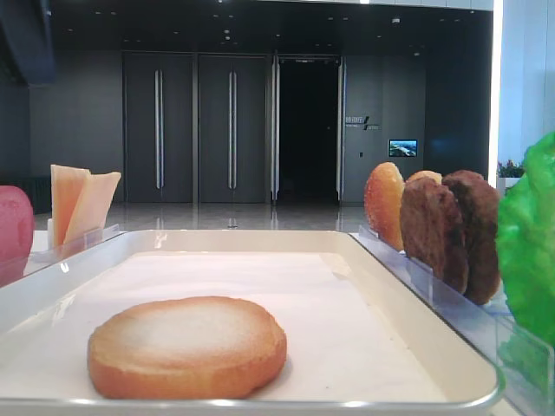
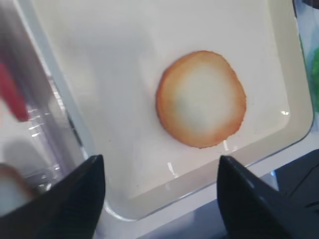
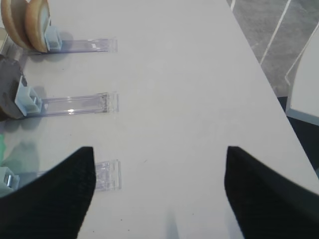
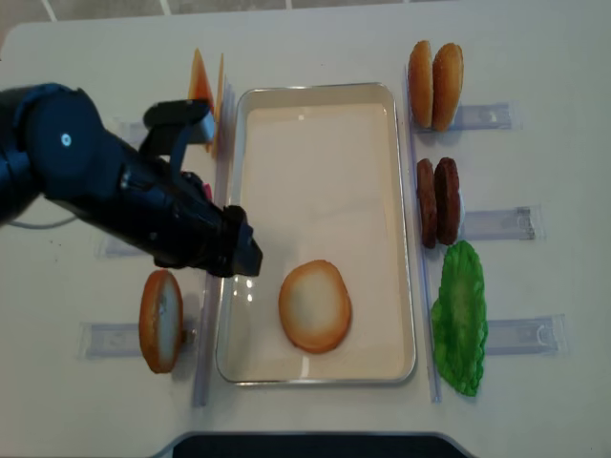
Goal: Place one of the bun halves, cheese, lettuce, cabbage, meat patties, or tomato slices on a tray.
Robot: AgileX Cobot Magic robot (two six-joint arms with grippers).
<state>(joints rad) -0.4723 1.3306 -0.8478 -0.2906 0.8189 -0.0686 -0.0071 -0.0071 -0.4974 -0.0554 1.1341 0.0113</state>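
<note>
A golden-brown bun half (image 4: 315, 305) (image 1: 186, 347) (image 2: 201, 98) lies flat, pale face up, on the cream tray (image 4: 325, 105) (image 1: 364, 260) (image 2: 149, 196). My left gripper (image 4: 241, 254) (image 2: 160, 162) hangs open over the tray's near-left corner, apart from the bun, with nothing between its fingers. My right gripper (image 3: 159, 154) is open over bare table. In the racks stand cheese (image 4: 205, 81), a tomato slice (image 1: 13, 225), another bun half (image 4: 160, 320), two bun halves (image 4: 434, 72), meat patties (image 4: 437, 200) and lettuce (image 4: 460, 315). No cabbage is in view.
Clear plastic racks (image 4: 501, 224) (image 3: 75, 104) line both long sides of the tray. The left arm (image 4: 76, 172) lies over the left racks. The table's front edge (image 4: 305, 441) is close below the tray. A floor gap shows beyond the table's right edge (image 3: 279, 45).
</note>
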